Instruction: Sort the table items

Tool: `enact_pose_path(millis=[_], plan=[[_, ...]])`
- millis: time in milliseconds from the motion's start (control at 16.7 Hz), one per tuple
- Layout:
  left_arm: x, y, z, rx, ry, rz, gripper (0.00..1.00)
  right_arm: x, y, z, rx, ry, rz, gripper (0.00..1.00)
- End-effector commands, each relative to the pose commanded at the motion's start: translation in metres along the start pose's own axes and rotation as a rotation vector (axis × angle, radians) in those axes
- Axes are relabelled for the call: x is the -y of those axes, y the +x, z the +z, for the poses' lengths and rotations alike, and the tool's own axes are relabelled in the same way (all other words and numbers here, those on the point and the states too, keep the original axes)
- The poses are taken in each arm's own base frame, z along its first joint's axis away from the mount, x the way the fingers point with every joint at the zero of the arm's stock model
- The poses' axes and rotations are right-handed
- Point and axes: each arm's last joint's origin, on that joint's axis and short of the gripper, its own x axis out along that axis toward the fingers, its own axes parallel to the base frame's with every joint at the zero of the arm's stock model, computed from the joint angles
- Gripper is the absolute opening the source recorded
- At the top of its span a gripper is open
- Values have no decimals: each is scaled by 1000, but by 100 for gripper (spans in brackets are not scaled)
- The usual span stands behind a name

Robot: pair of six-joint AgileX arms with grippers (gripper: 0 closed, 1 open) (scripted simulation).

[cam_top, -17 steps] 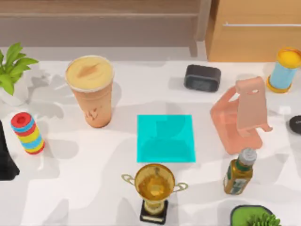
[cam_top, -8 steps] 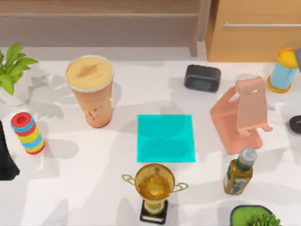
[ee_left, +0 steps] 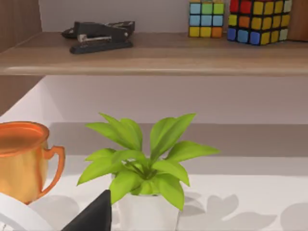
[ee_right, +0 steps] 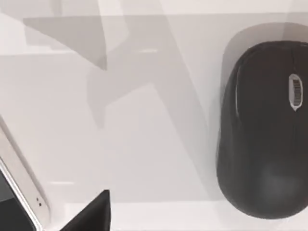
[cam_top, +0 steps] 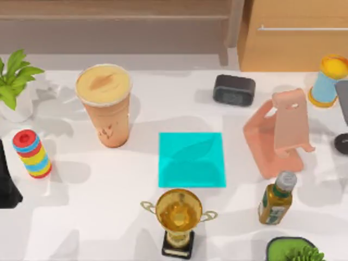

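One black mouse [ee_right: 262, 130] lies flat on the white bench [ee_right: 144, 120], its long axis running wheel-end to tail-end beneath the right hand, whose grip I cannot tell.

Cup [cam_top: 105, 106]: tan-orange body, creamy yellow top w/ brownish smudge. Mat [cam_top: 192, 159]: flat cyan, no pattern. Trophy [cam_top: 178, 217]: gold on black base. Phone stand [cam_top: 279, 133]: salmon pink. Speaker-like box [cam_top: 234, 89]: dark grey-black. Ring stack [cam_top: 32, 154]: red, blue, yellow bands. Bottle [cam_top: 276, 198]: amber w/ green label, silver cap. Mouse [ee_right: 263, 130]: black, grey scroll wheel. Phone [ee_right: 19, 192]: silver edge. Mug [ee_left: 24, 161]: orange. Plant [ee_left: 144, 156]: bright green leaves, white pot. Cubes [ee_left: 239, 19]: multi-colour squares. Table [cam_top: 109, 217]: white.
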Motion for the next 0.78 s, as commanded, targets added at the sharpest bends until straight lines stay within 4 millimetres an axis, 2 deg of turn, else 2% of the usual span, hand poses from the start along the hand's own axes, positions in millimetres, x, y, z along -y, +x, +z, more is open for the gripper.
enact_pose_path(millis=[180, 360, 660, 780], plan=[[0, 0, 0, 0, 0, 0, 100, 1, 29, -1, 0, 0, 6, 100], [0, 0, 0, 0, 0, 0, 100, 12, 47, 0, 0, 10, 6, 100], [0, 0, 0, 0, 0, 0, 100, 17, 52, 1, 1, 12, 4, 100], [0, 0, 0, 0, 0, 0, 100, 17, 52, 1, 1, 12, 4, 85]])
